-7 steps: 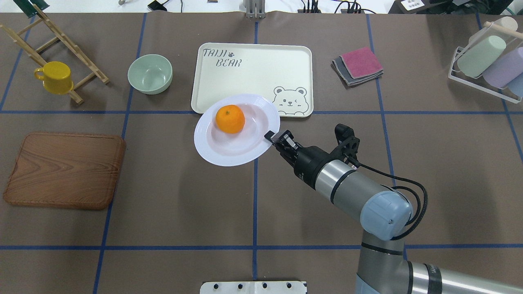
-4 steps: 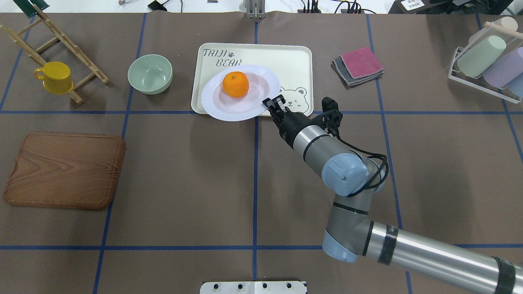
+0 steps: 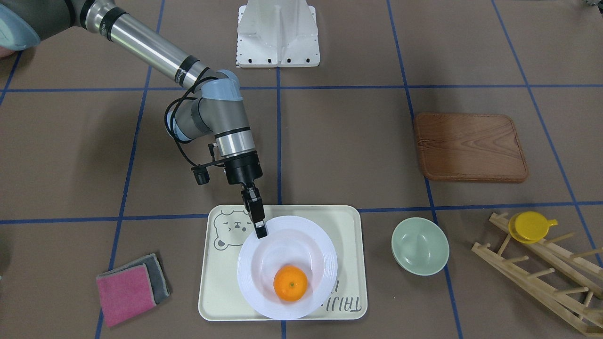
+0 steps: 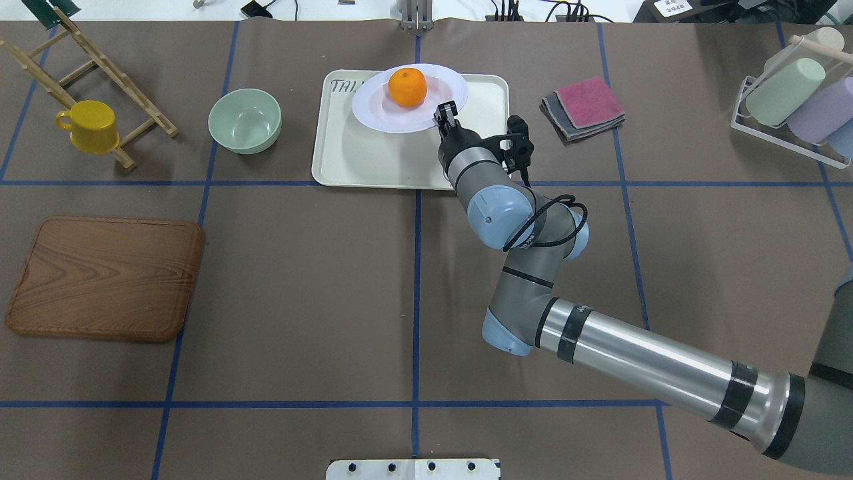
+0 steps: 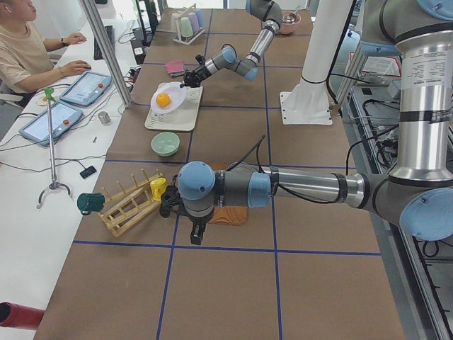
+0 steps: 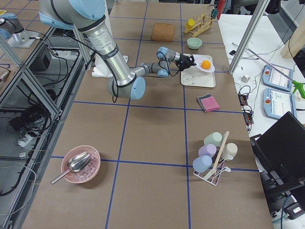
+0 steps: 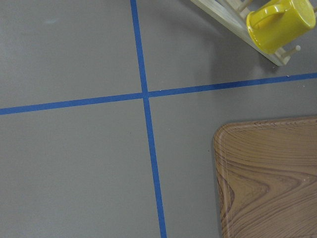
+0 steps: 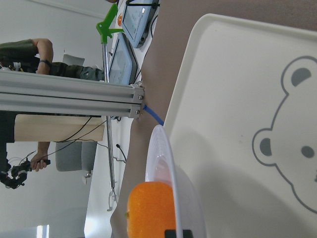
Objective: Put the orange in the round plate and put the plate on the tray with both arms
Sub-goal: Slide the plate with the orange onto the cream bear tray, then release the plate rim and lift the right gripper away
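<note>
My right gripper [image 4: 445, 115] is shut on the near rim of the round plate [image 4: 440, 90]. The white plate hangs a little above the far part of the tray [image 4: 373, 157], and the orange [image 4: 408, 87] sits in its bowl. From the front-facing view the gripper [image 3: 260, 230] pinches the plate [image 3: 320, 254] over the cream tray [image 3: 219, 282], orange [image 3: 290, 283] inside. The right wrist view looks along the plate's rim [image 8: 161, 163], with the orange [image 8: 151, 208] and the tray's bear drawing [image 8: 237, 99] on either side of it. Over the wooden board hovers my left gripper [image 5: 197, 236]; I cannot tell if it is open or shut.
A pale-green bowl [image 4: 244, 121] stands left of the tray. A yellow cup [image 4: 90, 125] hangs on a wooden rack [image 4: 100, 63] at far left. The wooden board [image 4: 106, 277] lies at near left. Folded cloths [image 4: 584, 107] and a rack of cups [image 4: 793, 100] are on the right.
My right arm has carried the plate and orange away from the robot, from the tray's near edge to over its far part. The arm has stretched out.
</note>
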